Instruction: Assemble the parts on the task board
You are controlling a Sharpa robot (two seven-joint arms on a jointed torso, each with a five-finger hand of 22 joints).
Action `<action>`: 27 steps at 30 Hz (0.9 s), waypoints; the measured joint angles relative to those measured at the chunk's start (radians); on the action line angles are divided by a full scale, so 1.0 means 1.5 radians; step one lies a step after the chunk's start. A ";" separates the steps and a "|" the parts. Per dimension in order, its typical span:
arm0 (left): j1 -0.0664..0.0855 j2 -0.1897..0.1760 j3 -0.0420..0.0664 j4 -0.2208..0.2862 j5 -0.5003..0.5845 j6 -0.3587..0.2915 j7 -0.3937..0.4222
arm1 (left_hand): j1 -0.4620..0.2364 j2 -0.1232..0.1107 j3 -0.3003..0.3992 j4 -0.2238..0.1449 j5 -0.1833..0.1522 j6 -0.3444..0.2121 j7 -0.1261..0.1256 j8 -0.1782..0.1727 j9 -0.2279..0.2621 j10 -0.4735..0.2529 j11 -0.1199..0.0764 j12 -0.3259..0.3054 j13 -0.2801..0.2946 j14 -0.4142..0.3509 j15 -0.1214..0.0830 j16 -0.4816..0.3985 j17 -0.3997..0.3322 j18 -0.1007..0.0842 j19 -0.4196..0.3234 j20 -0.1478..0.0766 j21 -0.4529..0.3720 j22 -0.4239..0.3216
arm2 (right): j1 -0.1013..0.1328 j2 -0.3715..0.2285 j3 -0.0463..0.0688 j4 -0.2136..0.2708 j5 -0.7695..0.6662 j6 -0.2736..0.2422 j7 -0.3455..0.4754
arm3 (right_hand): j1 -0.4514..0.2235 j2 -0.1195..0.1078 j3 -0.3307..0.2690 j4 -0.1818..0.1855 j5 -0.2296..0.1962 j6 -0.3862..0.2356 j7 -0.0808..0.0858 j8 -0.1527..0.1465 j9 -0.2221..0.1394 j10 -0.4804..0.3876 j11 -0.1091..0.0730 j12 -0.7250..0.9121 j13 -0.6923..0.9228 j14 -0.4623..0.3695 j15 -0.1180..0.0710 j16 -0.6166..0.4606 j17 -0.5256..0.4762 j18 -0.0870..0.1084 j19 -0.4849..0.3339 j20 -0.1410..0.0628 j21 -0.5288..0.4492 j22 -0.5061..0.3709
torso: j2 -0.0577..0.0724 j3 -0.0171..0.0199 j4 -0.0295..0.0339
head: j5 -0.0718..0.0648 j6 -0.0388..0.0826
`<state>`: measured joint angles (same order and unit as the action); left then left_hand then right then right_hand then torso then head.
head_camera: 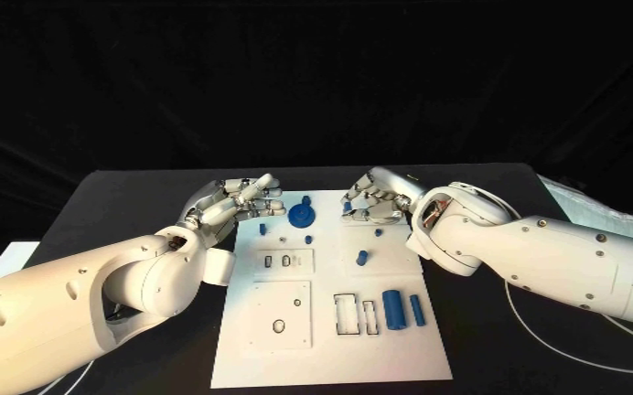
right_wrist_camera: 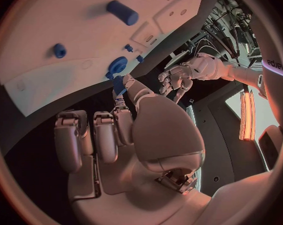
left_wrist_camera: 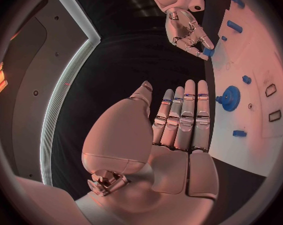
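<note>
The right hand (right_wrist_camera: 126,130) pinches a small blue part (right_wrist_camera: 119,85) near the blue gear (right_wrist_camera: 116,66) on the white board (right_wrist_camera: 66,20).

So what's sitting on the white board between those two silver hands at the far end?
Between the left hand and the right hand, the head view shows a round blue gear-shaped part on the white task board; bare board lies on either side of it.

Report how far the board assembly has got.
Looks only partly done: the blue gear sits on the task board. In hand: the right hand pinches a small blue part in its fingers near the board's far edge; the left hand holds nothing. Left: two blue cylinders lie loose beside the open slots.
</note>
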<state>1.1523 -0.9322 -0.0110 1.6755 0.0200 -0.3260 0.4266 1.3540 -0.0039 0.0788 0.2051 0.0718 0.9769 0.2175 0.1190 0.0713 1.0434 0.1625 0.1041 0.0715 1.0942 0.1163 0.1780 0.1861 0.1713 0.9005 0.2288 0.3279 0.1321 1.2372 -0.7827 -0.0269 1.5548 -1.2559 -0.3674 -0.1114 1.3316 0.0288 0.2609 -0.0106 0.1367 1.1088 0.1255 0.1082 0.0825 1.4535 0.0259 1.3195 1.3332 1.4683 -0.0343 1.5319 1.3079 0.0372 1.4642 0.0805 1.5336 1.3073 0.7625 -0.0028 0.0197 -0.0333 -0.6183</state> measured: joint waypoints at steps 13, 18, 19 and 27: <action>0.000 -0.004 0.000 -0.010 0.000 0.000 0.002 | 0.003 0.003 0.002 -0.002 0.000 0.000 0.000 -0.003 0.000 0.000 0.000 0.000 0.000 0.000 0.000 0.000 0.000 0.000 0.000 0.000 0.000 0.000 | -0.028 0.092 -0.007 -0.005 -0.044 -0.001 -0.044 | -0.005 0.000 0.000 0.000 0.001 0.000 0.000 0.000 0.001 -0.008 -0.003 -0.014 0.001 0.000 0.000 0.000 0.000 0.000 0.000 0.000 -0.003 0.001 | 0.000 -0.0019 0.0031 | 0.018 -0.012; 0.000 -0.005 0.000 -0.014 0.001 0.000 0.003 | 0.003 0.003 0.002 -0.002 0.000 0.000 0.000 -0.003 0.000 0.000 0.000 0.000 0.000 0.000 0.000 0.000 0.000 0.000 0.000 0.000 0.000 0.000 | -0.049 0.115 -0.009 -0.010 -0.072 0.000 -0.058 | -0.007 -0.001 0.000 0.000 0.007 -0.001 -0.001 0.000 0.001 -0.008 -0.003 -0.023 0.006 0.000 0.000 0.000 0.000 0.000 0.000 0.000 -0.003 0.000 | 0.001 -0.0012 0.0017 | 0.022 -0.016; 0.000 -0.005 0.000 -0.015 0.001 0.000 0.003 | 0.003 0.003 0.002 -0.002 0.000 0.000 0.000 -0.003 0.000 0.000 0.000 0.000 0.000 0.000 0.000 0.000 0.000 0.000 0.000 0.000 0.000 0.000 | -0.052 0.119 -0.010 -0.011 -0.077 0.001 -0.062 | -0.008 -0.002 0.000 0.000 0.011 -0.001 -0.001 0.000 0.001 -0.008 -0.003 -0.024 0.006 0.000 0.000 0.000 0.000 0.000 0.000 0.000 -0.003 0.000 | 0.001 -0.0009 0.0016 | 0.023 -0.017; 0.000 -0.003 0.000 -0.019 0.004 0.000 0.004 | 0.003 0.003 0.002 -0.002 0.000 0.000 0.000 -0.003 0.000 0.000 0.000 0.000 0.000 0.000 0.000 0.000 0.001 0.000 0.000 0.000 0.000 -0.001 | -0.074 0.138 -0.010 -0.022 -0.109 0.008 -0.091 | -0.009 -0.003 0.004 0.000 0.021 -0.001 -0.001 -0.003 0.000 -0.011 -0.001 -0.026 0.006 0.000 0.000 -0.004 0.000 0.000 0.000 0.000 -0.003 0.000 | 0.001 -0.0001 0.0004 | 0.025 -0.023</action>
<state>1.1526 -0.9359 -0.0107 1.6472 0.0261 -0.3263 0.4323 1.3578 -0.0001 0.0817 0.2023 0.0718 0.9770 0.2175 0.1153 0.0714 1.0434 0.1625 0.1041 0.0715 1.0942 0.1163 0.1780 0.1872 0.1712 0.9005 0.2288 0.3279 0.1312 1.1266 -0.5750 -0.0420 1.5222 -1.4188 -0.3556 -0.2477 1.3182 0.0236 0.2668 -0.0110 0.1685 1.1075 0.1240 0.1035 0.0827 1.4373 0.0244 1.2798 1.3425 1.4683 -0.0341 1.5259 1.3075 0.0372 1.4642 0.0806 1.5298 1.3079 0.7635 -0.0029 0.0203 0.0049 -0.6523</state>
